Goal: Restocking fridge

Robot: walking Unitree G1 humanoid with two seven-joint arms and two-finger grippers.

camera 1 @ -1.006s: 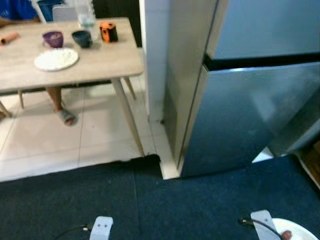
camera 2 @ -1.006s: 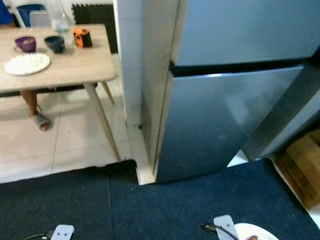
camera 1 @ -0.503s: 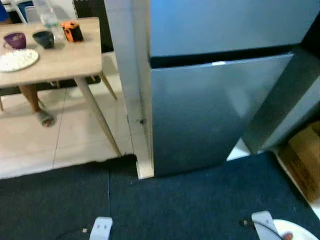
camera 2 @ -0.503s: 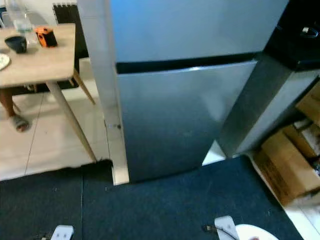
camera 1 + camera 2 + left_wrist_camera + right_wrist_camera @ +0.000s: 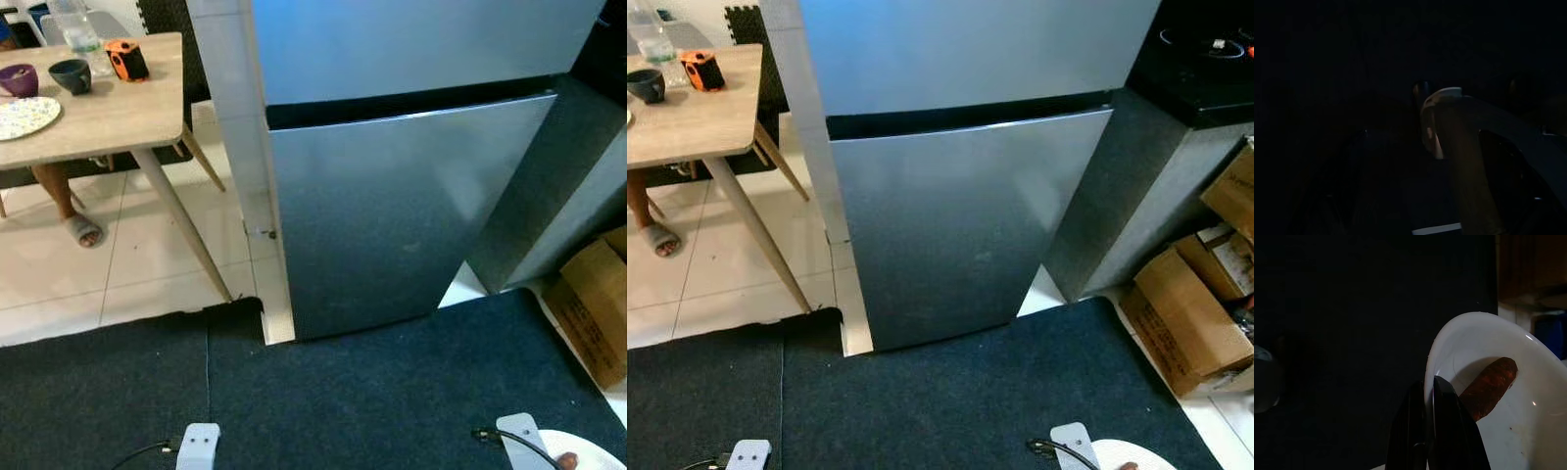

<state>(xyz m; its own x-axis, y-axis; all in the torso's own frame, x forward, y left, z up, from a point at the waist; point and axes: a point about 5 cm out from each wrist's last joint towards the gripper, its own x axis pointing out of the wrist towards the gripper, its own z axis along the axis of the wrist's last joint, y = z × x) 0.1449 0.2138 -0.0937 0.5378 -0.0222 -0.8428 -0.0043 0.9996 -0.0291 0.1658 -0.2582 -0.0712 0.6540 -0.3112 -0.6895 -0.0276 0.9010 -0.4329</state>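
Shift since earlier: camera has swung right; the fridge (image 5: 960, 176) now sits square in the middle of the head views, and the wooden surface (image 5: 98, 113) has slid to the far left. The things themselves have not moved.
Fridge: tall, grey steel, both doors shut, a dark gap between upper and lower door. It stands on pale tile at the far edge of a dark blue mat (image 5: 950, 401).
Right jaws: right gripper (image 5: 1430, 396) is closed on the rim of a white plate (image 5: 1508, 435), one black finger on each side of the rim, as the right wrist view shows.
Plate: held low at the robot's right, above the mat and short of the fridge; its edge shows at the bottom right of the head views (image 5: 578, 452).
Sausage: a reddish-brown sausage (image 5: 1488, 387) lies on the plate, just beside the gripped rim.
Left jaws: left wrist view is very dark; cannot tell whether they are open or closed, or what the pale curved shape there is.
Arms: a silver part of each arm shows at the bottom of the head views, left (image 5: 199, 447) and right (image 5: 517, 439).
Surface: holds a purple cup (image 5: 18, 78), a dark cup (image 5: 70, 74), an orange and black object (image 5: 126, 60), a clear bottle (image 5: 74, 24) and a patterned plate (image 5: 24, 116).
Person: a leg and a sandalled foot (image 5: 80, 229) show under the surface.
Right of fridge: a dark grey counter (image 5: 1176, 147), with cardboard boxes (image 5: 1185, 313) on the floor beside it.
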